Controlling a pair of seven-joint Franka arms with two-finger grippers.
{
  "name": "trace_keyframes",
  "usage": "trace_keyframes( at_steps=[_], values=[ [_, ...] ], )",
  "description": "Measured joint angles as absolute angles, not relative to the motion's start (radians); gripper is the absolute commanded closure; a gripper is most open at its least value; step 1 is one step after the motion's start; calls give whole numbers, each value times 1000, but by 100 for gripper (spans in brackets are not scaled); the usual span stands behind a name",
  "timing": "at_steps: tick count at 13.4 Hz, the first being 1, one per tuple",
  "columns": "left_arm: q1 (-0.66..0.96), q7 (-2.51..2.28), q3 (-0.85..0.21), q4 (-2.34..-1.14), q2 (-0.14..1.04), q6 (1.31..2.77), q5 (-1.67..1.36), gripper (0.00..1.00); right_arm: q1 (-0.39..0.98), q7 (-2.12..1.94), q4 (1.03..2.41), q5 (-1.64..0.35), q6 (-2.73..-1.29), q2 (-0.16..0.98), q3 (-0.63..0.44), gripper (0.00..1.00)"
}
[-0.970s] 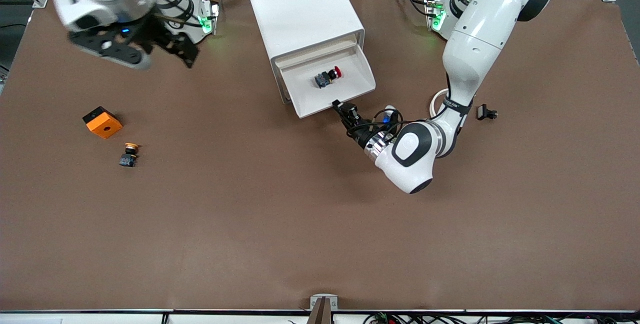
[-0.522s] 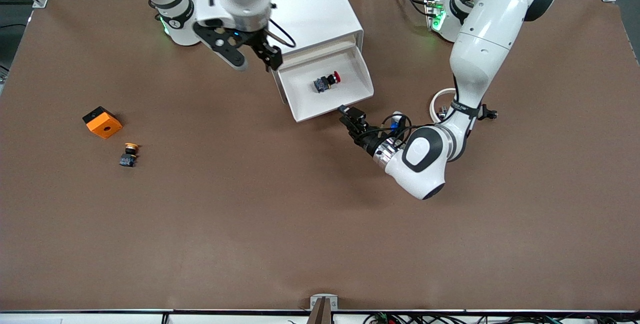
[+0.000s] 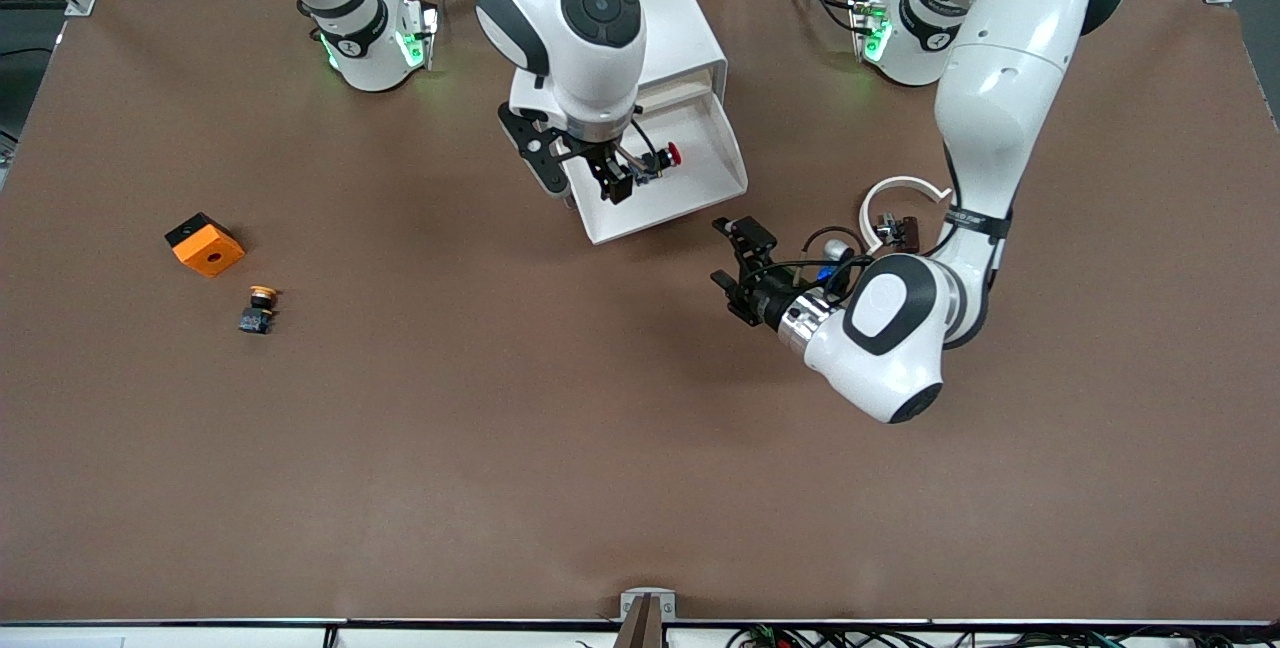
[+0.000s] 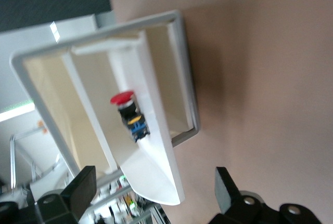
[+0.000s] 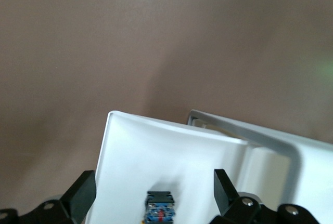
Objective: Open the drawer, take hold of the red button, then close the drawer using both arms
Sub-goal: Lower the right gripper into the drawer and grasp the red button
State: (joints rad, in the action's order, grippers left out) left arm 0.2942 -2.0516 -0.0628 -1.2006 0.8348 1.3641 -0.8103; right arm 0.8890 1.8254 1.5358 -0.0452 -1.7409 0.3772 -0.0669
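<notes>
Red-capped button (image 3: 662, 157) with dark body lies in the drawer (image 3: 700, 190) beneath the spread right gripper (image 3: 585, 173); left gripper (image 3: 738, 268) gapes nearby.

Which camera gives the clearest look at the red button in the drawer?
The left wrist view: the button lies unobstructed in the open drawer, red cap and dark body visible. The front view shows it partly covered by the right gripper; the right wrist view catches only its body.

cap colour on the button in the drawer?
Red cap on the button; clearest in the left wrist view.
</notes>
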Motion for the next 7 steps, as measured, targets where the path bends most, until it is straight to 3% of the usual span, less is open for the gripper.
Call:
trace_keyframes(
  at_steps=[7],
  values=[
    [182,-1492,-61,-1190,711,1306,-456,0,908,1864,1538,-166,-1784,452,-71,0]
  ],
)
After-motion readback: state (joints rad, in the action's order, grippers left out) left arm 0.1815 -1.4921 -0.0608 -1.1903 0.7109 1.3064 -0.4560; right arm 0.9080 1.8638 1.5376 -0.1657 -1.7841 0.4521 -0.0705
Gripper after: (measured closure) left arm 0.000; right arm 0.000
